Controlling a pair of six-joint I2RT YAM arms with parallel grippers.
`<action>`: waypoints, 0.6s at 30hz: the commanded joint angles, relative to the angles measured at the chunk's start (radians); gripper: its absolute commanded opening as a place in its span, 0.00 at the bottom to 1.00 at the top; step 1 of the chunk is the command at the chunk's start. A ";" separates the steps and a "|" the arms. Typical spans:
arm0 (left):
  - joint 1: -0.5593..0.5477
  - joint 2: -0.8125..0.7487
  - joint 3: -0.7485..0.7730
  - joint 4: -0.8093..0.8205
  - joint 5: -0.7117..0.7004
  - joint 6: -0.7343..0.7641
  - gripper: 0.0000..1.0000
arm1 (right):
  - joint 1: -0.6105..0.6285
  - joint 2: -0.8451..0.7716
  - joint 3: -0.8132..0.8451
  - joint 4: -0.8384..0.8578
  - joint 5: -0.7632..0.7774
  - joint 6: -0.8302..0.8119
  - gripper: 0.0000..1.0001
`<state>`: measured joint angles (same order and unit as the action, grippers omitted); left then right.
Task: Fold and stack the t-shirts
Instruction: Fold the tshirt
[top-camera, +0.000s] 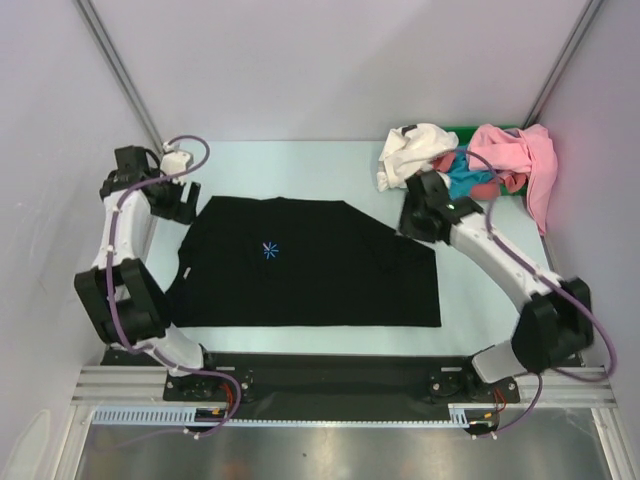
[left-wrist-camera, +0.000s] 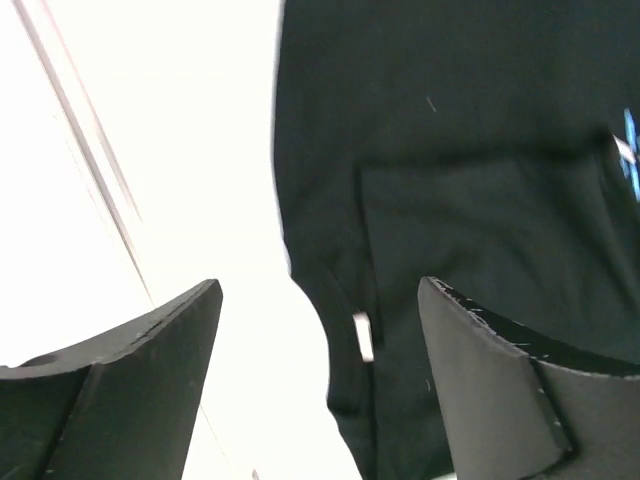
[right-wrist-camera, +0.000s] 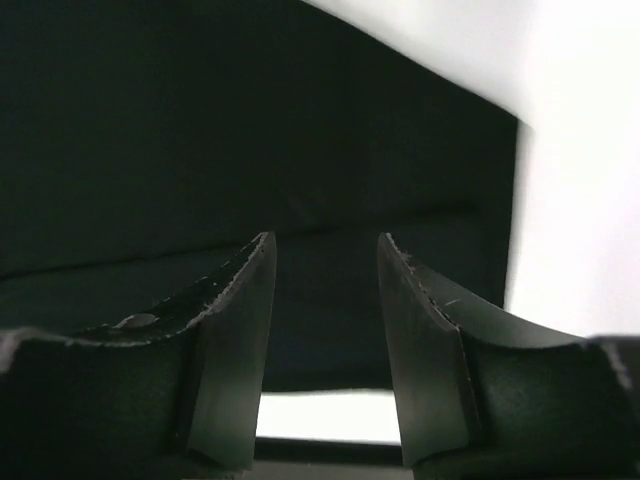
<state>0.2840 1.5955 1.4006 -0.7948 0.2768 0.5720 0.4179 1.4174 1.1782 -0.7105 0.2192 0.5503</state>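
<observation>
The black t-shirt (top-camera: 310, 270) lies spread flat on the table, with its light-blue starburst print (top-camera: 270, 250) facing up. My left gripper (top-camera: 180, 203) is open and empty at the shirt's far left corner. In the left wrist view the gripper (left-wrist-camera: 320, 287) hangs over the collar and its white tag (left-wrist-camera: 363, 336). My right gripper (top-camera: 413, 222) is open and empty at the shirt's far right edge. In the right wrist view the gripper (right-wrist-camera: 322, 242) hangs just above the black cloth (right-wrist-camera: 200, 130). The white (top-camera: 412, 150), teal (top-camera: 462, 178), red (top-camera: 492, 186) and pink (top-camera: 520, 155) shirts lie heaped at the back right.
A green object (top-camera: 480, 128) shows behind the heap. The pale table (top-camera: 300, 170) is walled in on the left, back and right. A black strip and a metal rail (top-camera: 320, 385) run along the near edge by the arm bases.
</observation>
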 joint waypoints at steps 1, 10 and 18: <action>0.006 0.122 0.051 -0.014 -0.010 -0.089 0.84 | 0.129 0.185 0.180 0.060 -0.055 -0.188 0.51; -0.006 0.136 -0.136 0.150 0.082 -0.126 0.77 | 0.328 0.583 0.518 0.390 -0.509 -0.119 0.54; -0.006 0.228 -0.123 0.226 0.073 -0.181 0.72 | 0.377 0.965 0.854 0.485 -0.649 0.062 0.49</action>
<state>0.2817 1.7943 1.2530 -0.6231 0.3038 0.4339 0.7910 2.3032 1.9388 -0.2939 -0.3313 0.5171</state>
